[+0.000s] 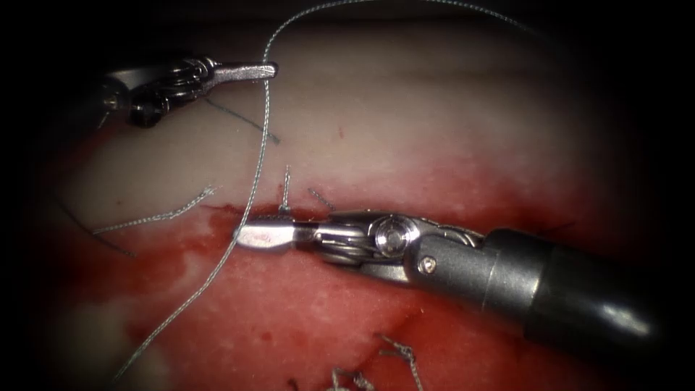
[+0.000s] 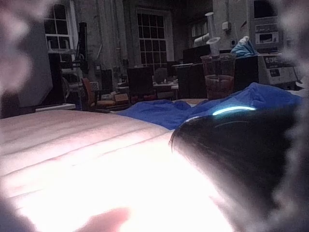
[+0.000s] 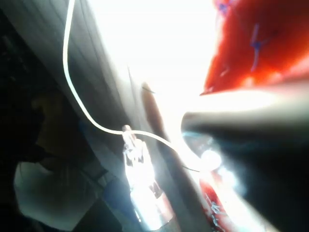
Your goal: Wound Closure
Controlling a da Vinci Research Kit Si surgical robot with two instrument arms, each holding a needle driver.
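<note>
Two tools over tissue [image 1: 434, 123]. One cut [image 1: 239, 211], red fluid [image 1: 289, 304] around and below it.

Left tool [image 1: 269, 69] above cut, well apart: jaws pressed together, pinching long thread [image 1: 255, 174] at tip. Thread runs down from there, crosses cut, passes just beside right tool's tip.

Right tool [image 1: 242, 236] lying along cut: jaws pressed together; cannot tell if pinching anything.

Needle: cannot tell where.

Short cut ends [image 1: 156, 216] of thread: about three near cut, two or three more [image 1: 398, 353] far below it.

In right wrist view: one thread [image 3: 77, 96] looping to one tool tip [image 3: 126, 129].
</note>
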